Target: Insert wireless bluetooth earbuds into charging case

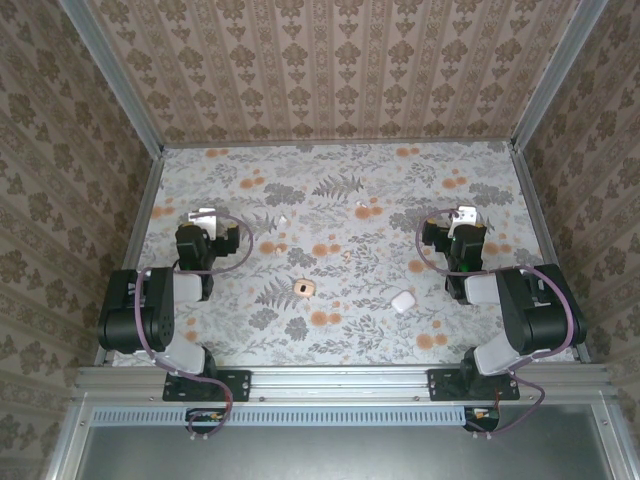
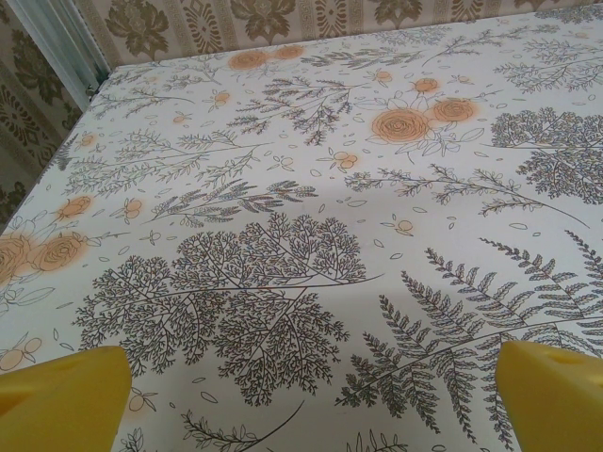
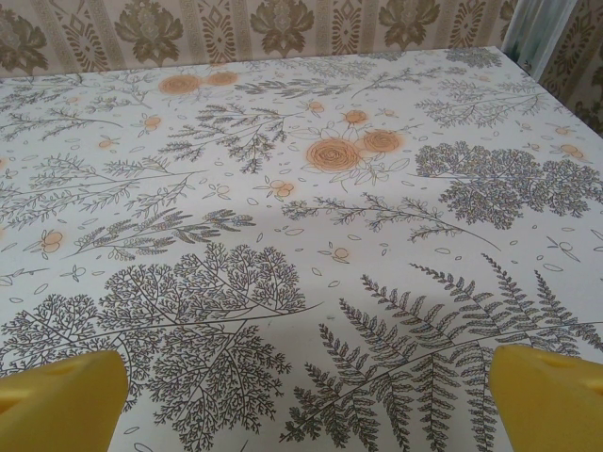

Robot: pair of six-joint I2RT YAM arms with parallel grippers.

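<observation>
Yellow fingers point(image 2: 66, 395) of the left pincer point(image 1: 205, 216) and right pincer point(image 1: 465, 214) spread wide, holding nothing, while one earbud point(image 1: 283, 222) and the other earbud point(image 1: 362, 209) lie between them on the bench point(image 1: 440, 180), probably light, hard and slippery, best pinched gently by their sides.

- No text, label, brand or number was legible on the table point(image 1: 400, 180) or walls point(image 1: 340, 70).
- The arms point(image 1: 140, 310) bore no readable marking.
</observation>
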